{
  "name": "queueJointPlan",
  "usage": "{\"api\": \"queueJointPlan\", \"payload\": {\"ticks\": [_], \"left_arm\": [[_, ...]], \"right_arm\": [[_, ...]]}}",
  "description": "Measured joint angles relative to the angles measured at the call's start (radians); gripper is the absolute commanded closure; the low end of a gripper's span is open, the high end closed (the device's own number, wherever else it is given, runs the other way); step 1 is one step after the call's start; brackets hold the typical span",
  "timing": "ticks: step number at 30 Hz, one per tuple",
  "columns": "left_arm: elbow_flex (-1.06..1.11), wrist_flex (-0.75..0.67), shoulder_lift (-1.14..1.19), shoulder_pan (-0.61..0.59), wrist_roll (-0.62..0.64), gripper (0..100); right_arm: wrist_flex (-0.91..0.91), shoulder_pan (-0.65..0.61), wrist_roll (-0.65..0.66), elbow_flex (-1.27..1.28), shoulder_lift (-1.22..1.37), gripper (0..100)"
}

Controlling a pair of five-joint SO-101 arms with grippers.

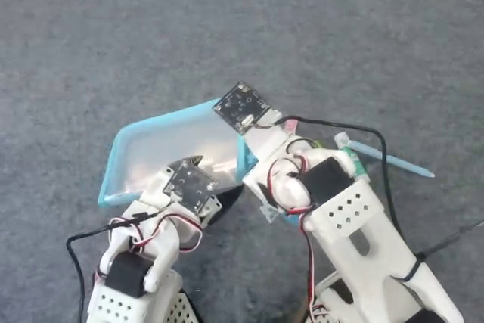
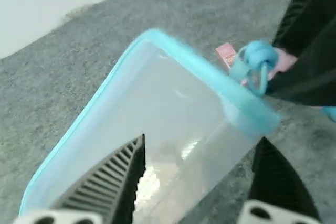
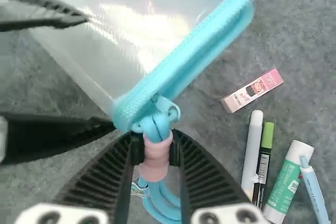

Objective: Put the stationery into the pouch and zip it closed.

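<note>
Zip pull (image 3: 156, 163) is pinched by right gripper (image 3: 155, 140), likely for unzipping | pouch (image 2: 173, 108) is straddled by wide-open left gripper (image 2: 197, 182), presumably for bracing

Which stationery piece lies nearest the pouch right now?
The small pink box: it lies apart from the pens and glue stick, closest to the pouch zip edge.

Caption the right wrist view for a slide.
Right gripper shut on pouch zipper pull; pink box, pens, glue stick alongside.

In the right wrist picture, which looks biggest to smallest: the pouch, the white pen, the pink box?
Largest: the pouch. Then the white pen and the pink box, about alike, too close to rank.
</note>
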Motion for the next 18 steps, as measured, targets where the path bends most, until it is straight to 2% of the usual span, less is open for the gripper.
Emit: {"api": "queueJointPlan", "payload": {"ticks": [7, 10, 15, 18], "left_arm": [[0.066, -0.075, 0.000, -0.137, -0.046, 70], [0.066, -0.080, 0.000, -0.150, -0.046, 73], [0.066, -0.083, 0.000, -0.150, -0.046, 73], [0.077, -0.089, 0.000, -0.167, -0.046, 73]], "right_arm": [[0.087, 0.064, 0.023, -0.034, 0.000, 99.1], [0.123, 0.112, 0.074, -0.034, 0.000, 99.1], [0.180, 0.221, 0.160, -0.035, -0.078, 99.1], [0.226, 0.244, 0.207, -0.035, -0.140, 99.1]]}}
